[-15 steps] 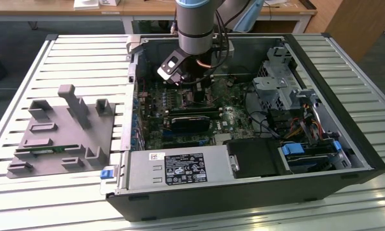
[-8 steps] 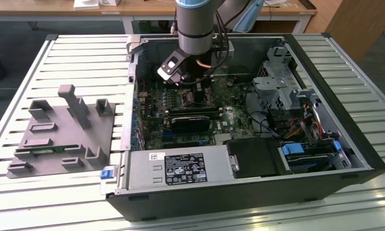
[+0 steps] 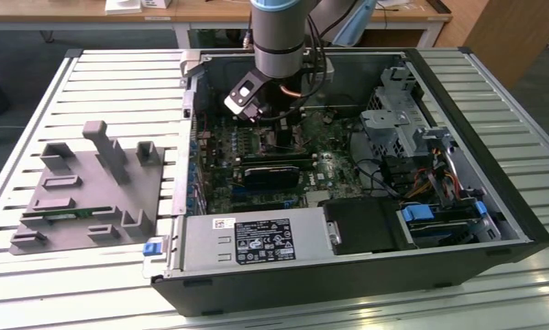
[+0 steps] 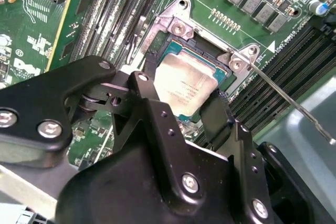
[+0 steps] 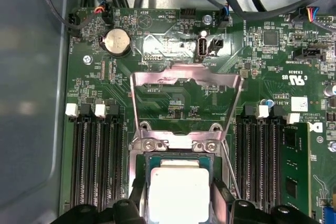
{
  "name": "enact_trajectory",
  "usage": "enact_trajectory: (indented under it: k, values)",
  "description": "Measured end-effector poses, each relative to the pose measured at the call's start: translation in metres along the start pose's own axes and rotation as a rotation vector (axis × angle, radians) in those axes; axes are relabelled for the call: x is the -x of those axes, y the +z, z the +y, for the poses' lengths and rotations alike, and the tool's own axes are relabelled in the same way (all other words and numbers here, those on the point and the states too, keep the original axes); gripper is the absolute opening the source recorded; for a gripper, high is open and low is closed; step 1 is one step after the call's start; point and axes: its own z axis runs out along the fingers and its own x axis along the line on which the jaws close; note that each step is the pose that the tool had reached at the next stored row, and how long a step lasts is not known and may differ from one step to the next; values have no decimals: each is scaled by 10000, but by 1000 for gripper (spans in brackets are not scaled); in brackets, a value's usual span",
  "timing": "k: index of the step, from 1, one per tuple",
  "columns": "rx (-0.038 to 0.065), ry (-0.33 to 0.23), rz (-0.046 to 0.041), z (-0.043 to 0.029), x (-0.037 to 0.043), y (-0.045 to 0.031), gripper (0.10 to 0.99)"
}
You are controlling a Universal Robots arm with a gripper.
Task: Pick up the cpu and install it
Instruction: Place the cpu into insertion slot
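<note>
Now | jaws: open around cpu [image 4: 186,90] | cpu: down in motherboard socket [image 4: 176,24]

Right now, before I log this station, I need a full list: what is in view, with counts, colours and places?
cpu: one, silver, at the open socket.
load plate: one, silver, flipped open beside the socket.
motherboard: one, green, inside the case.
coin battery: one, silver, on the motherboard.
computer case: one, black, open, on the table.
fixture tray: one, grey, on the exterior view's left.
table: one, pale slatted metal.
gripper: one, black, open around the cpu.
</note>
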Motion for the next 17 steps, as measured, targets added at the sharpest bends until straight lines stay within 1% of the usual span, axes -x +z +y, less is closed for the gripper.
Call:
enact_trajectory:
  k: [5,6,7,8,10,11,13,14,17]
  values:
    - [-7,0,2,5,-1,-68,612]
    - [-15,0,1,7,0,-85,600]
    - [-27,-1,0,9,0,-98,533]
    - [-35,0,1,10,-1,-107,533]
    - [-47,0,-3,13,-1,-121,416]
    - [-57,-1,-5,16,-1,-127,416]
    - [-76,0,-7,21,-1,-134,302]
    - [-90,-1,-10,26,-1,-138,302]
    - [-142,-1,-11,43,0,-146,122]
